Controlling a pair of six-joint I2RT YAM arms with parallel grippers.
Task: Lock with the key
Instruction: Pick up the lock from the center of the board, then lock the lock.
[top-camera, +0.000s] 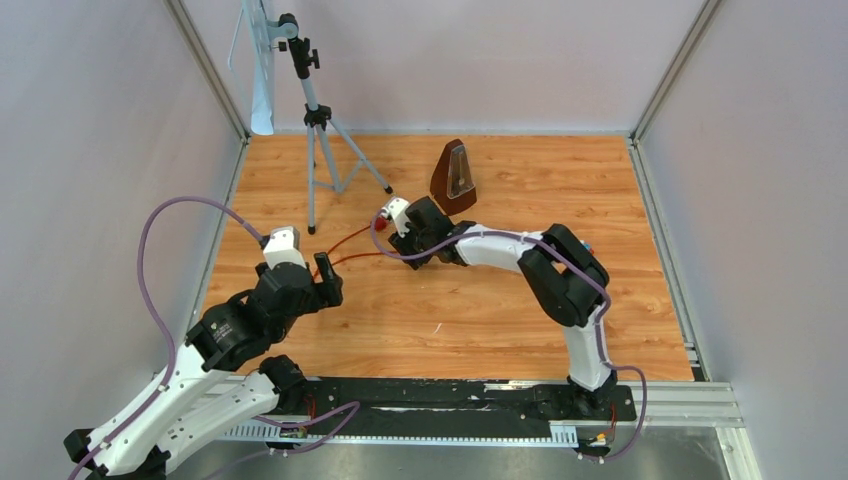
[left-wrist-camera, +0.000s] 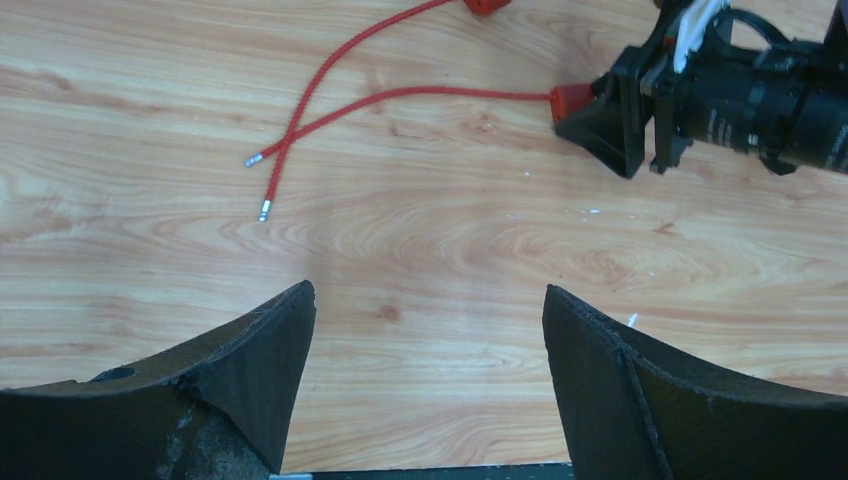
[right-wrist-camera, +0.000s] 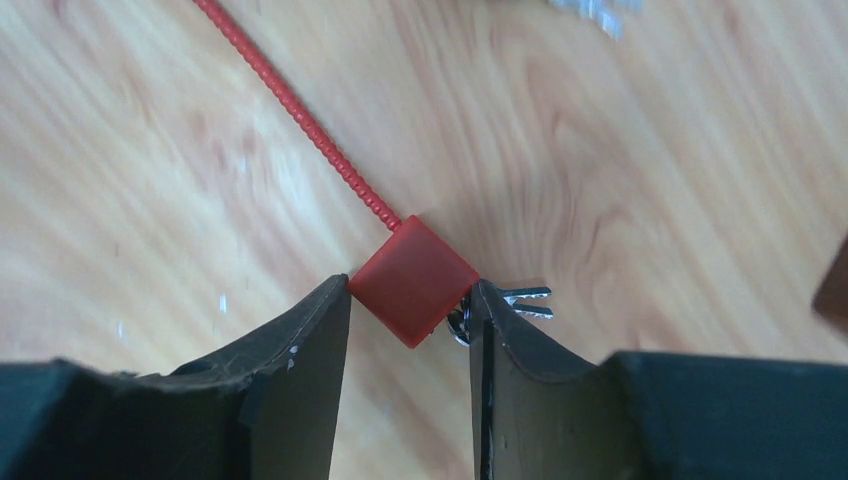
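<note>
One red lock (right-wrist-camera: 414, 268), pinched by right hand (right-wrist-camera: 411, 290)

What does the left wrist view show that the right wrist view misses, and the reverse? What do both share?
Left wrist only: the open left tool and two metal-tipped loose ends of the red ribbed cord. Right wrist only: small silver keys behind one finger. Both: the right tool pinching the red square plastic lock block, the cord leaving it, and the light wooden tabletop.

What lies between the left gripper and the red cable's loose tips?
Only bare wooden table separates the left gripper from the cable tips, per the left wrist view.
</note>
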